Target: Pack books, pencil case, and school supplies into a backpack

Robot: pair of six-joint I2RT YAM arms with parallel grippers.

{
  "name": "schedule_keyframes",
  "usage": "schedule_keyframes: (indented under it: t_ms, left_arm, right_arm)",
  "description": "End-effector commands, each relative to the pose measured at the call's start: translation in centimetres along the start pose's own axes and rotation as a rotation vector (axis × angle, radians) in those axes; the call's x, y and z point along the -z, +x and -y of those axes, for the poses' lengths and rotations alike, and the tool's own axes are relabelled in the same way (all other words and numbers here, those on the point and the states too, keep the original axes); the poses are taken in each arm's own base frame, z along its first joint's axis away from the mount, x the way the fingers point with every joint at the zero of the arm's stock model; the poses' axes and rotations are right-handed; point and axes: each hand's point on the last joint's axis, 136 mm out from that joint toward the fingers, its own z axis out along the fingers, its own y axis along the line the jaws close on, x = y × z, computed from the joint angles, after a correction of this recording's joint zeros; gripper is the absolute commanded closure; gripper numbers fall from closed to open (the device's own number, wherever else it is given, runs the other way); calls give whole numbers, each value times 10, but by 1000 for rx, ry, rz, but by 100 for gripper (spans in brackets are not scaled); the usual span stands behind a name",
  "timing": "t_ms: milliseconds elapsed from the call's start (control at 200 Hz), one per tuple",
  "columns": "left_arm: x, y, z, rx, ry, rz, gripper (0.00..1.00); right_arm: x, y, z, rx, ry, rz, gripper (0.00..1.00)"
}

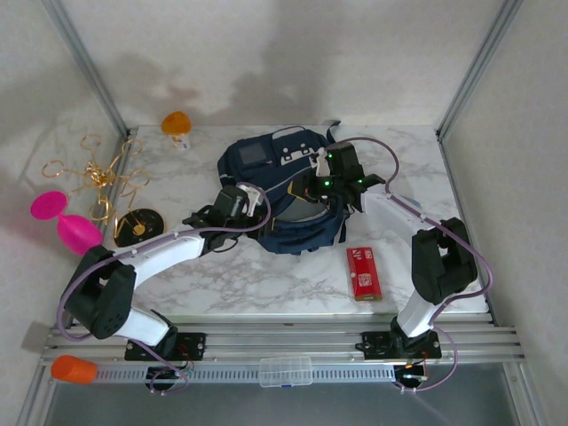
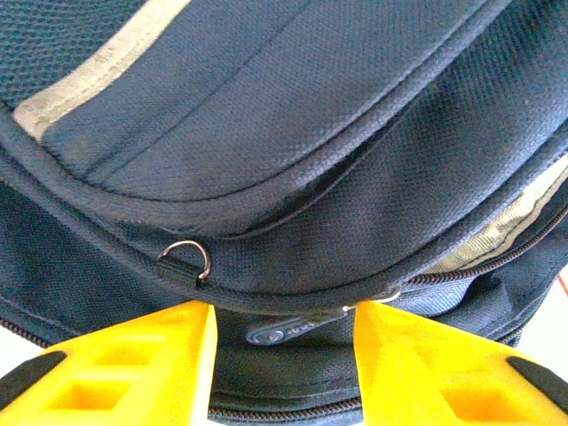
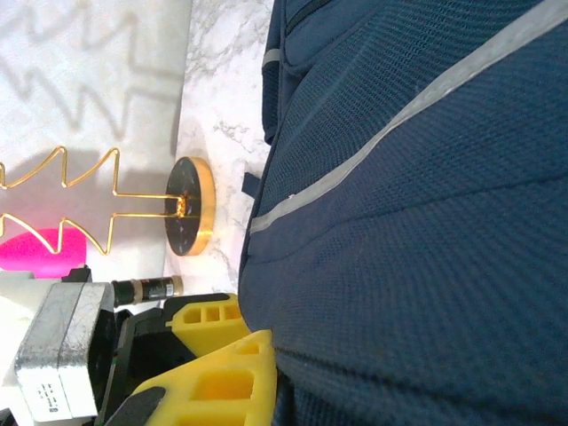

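Note:
The navy backpack (image 1: 275, 191) lies in the middle of the table. My left gripper (image 1: 251, 201) is at its left edge. In the left wrist view the left gripper (image 2: 284, 351) is open, its yellow fingers (image 2: 151, 364) on either side of a dark zipper pull (image 2: 293, 327) without touching it. My right gripper (image 1: 327, 185) is at the bag's right side. In the right wrist view the right gripper (image 3: 269, 339) is shut on a fold of the backpack (image 3: 417, 222) fabric. The red box of school supplies (image 1: 363, 272) lies flat to the right of the bag. The books and the pencil case are out of view.
A black-and-gold disc (image 1: 138, 225) with gold wire stands left of the bag, beside pink shapes (image 1: 67, 222). An orange object (image 1: 176, 122) sits at the back left. An orange capped object (image 1: 73, 368) lies off the table at the front left. Frame posts flank the table.

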Motion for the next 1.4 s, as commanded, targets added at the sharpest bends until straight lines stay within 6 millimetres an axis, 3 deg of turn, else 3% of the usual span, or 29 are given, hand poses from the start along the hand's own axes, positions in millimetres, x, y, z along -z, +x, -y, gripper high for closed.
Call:
schedule_keyframes:
  t_ms: [0,225,526,631,861,1101,1397]
  left_arm:
    - [-9,0,8,-71,56,15,55]
    - [-19,-7,24,-112,131,8,56]
    - [-11,-12,12,-112,67,42,90]
    - [-3,-11,-2,-85,11,52,100]
    - [12,-15,-47,36,-125,88,100]
    - [9,-31,-81,143,-163,104,100]
    - [-6,-55,-118,302,-127,146,100]
  right_arm:
    - [16,-22,-33,68,-91,74,100]
    - [13,-24,-32,67,-93,72,100]
    - [18,-27,-28,72,-80,77,100]
    - [24,-30,-29,82,-76,87,100]
    - [28,-26,-27,101,-53,72,100]
    - [22,-17,-20,111,-50,20,100]
    - [14,-16,-29,125,-99,-25,100]
